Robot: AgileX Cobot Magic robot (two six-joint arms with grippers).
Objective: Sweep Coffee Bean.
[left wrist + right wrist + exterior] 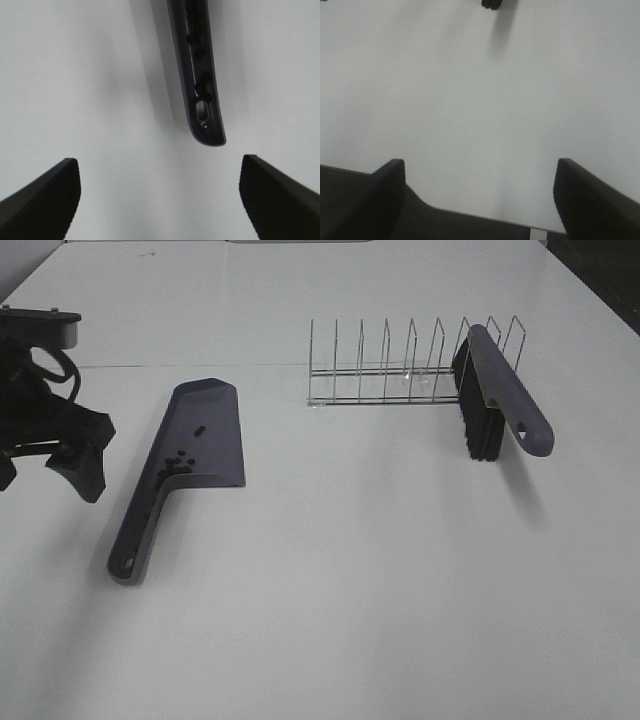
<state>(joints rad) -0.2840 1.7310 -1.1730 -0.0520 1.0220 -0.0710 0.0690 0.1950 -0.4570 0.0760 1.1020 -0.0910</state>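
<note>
Resting in dustpan (205,435): coffee bean (182,462)

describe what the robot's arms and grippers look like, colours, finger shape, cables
The left gripper is matte black with broad, wedge-shaped fingers that taper toward the tips. Black cables loop behind it, under a flat dark block with a pale edge. The right gripper has matching black wedge fingers, finely textured. No sleeves show.

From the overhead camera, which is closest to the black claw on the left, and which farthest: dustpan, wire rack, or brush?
Measured from the left gripper:
1. The dustpan, just beside it, left of centre.
2. The wire rack, farther back, right of centre.
3. The brush, leaning at the rack's right end.
</note>
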